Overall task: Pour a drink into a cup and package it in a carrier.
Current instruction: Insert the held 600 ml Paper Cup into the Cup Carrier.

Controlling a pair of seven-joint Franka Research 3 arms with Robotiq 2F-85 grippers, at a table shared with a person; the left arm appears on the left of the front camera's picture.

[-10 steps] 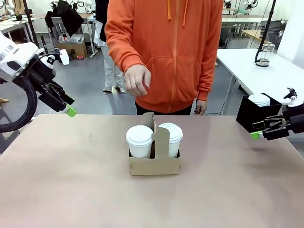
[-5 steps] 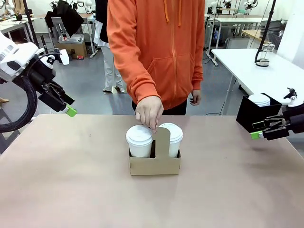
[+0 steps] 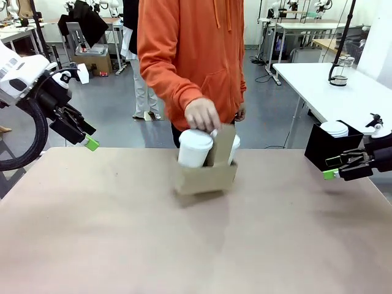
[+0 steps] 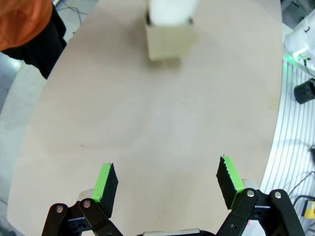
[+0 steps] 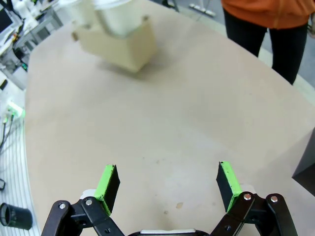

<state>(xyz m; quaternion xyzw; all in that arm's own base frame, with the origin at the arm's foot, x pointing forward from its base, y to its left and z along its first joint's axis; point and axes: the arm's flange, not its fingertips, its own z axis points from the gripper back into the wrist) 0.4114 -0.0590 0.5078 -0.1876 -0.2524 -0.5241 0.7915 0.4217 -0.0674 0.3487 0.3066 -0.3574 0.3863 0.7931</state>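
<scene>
L gripper (image 3: pixel 90 143), black w/ green pads, is held above the table's left edge; in its wrist view the jaws are spread wide, nothing between them. The small brown cardboard carrier (image 3: pixel 205 176) w/ raised centre handle panel is seen mid-table, tilted and lifted off the beige tabletop (image 3: pixel 122 233) by the person's hand (image 3: pixel 202 114), which grips the top of the panel. Two tall white paper cups w/ domed lids are seated in its slots: near cup (image 3: pixel 195 149) at left, second cup (image 3: pixel 233 147) partly hidden behind the panel. Motion blur is noted on carrier. At right, a black box (image 3: pixel 331 147) holding white lids (image 3: pixel 334 128) is set by the table edge. R gripper (image 3: pixel 331 174) is held just in front of the box; wide open in its wrist view, empty.
</scene>
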